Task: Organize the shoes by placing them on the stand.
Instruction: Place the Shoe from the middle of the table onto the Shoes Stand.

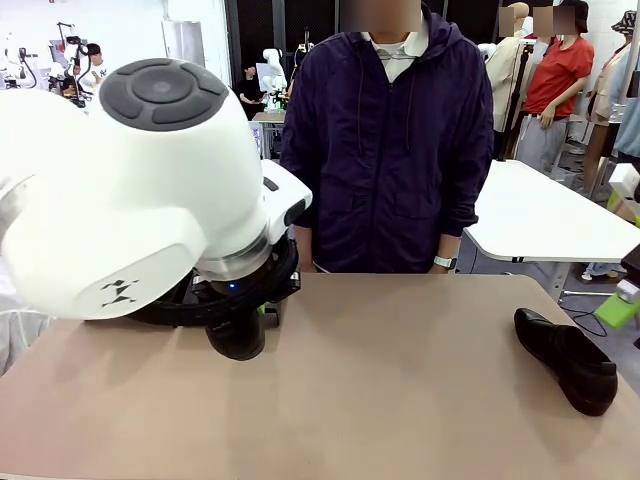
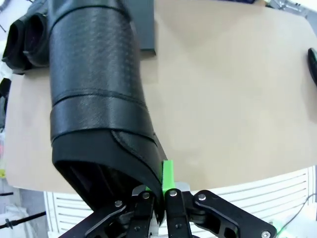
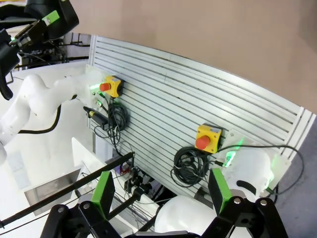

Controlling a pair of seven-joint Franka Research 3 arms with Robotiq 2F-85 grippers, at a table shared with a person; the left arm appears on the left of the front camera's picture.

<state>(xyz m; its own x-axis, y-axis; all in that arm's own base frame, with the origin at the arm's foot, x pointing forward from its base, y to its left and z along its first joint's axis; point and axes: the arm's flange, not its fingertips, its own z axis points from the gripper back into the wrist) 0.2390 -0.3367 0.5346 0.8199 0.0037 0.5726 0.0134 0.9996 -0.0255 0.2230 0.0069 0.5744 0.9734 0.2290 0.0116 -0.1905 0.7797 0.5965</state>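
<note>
Front view: L arm (image 1: 130, 190) looms over table (image 1: 400, 400) L side; loose shoe (image 1: 565, 360) lies far R near table edge, long axis diagonal, on the R arm's side. L wrist view: left gripper (image 2: 163, 187) pinched shut on near-end edge of held shoe (image 2: 99, 99), its long axis running away from fingers toward stand (image 2: 147, 29), w/ two parked shoes (image 2: 25, 42) beside it. R wrist view: right gripper (image 3: 162, 193) jaws wide, nothing between, facing slatted panel (image 3: 198, 114) below table, well apart from any shoe.
</note>
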